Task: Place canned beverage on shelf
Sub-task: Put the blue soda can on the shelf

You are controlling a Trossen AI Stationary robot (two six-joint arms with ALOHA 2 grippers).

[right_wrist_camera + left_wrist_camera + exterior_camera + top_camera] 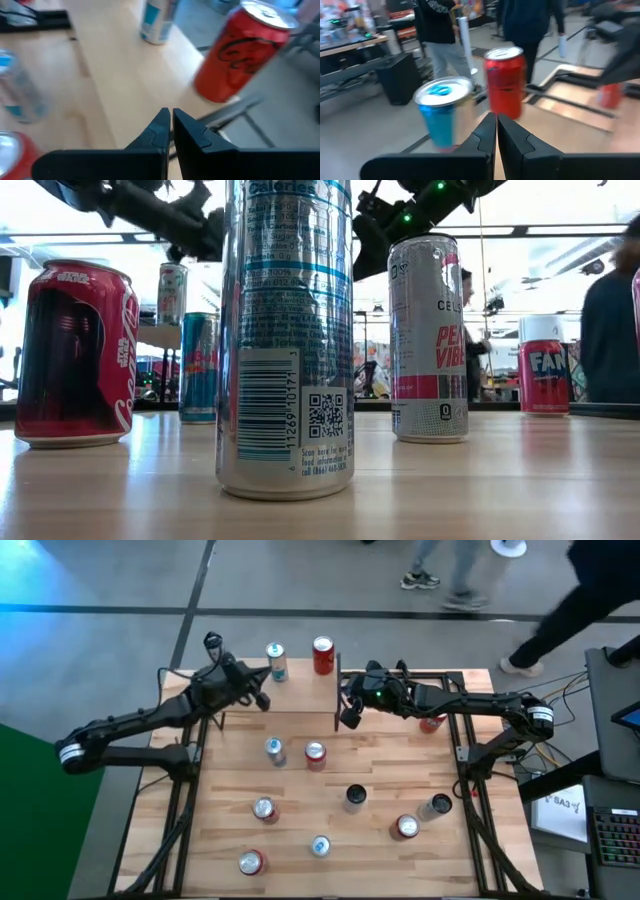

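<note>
A blue-and-white can [277,661] and a red can [323,655] stand upright on their bases at the far edge of the shelf [300,692], a raised light-wood board. My left gripper [262,698] hovers shut over the shelf, just near of the blue can [441,117] and pointing between it and the red can [505,82]. My right gripper [350,718] hangs shut at the shelf's right end, right of a black upright [336,690]; its wrist view shows the red can [240,52] ahead. Neither gripper holds anything.
Several more cans stand on the tabletop: a silver one [274,750], a red one [315,754], a black one [355,797] and others nearer the front edge [320,846]. A red can [432,723] stands under my right arm. People walk beyond the far edge.
</note>
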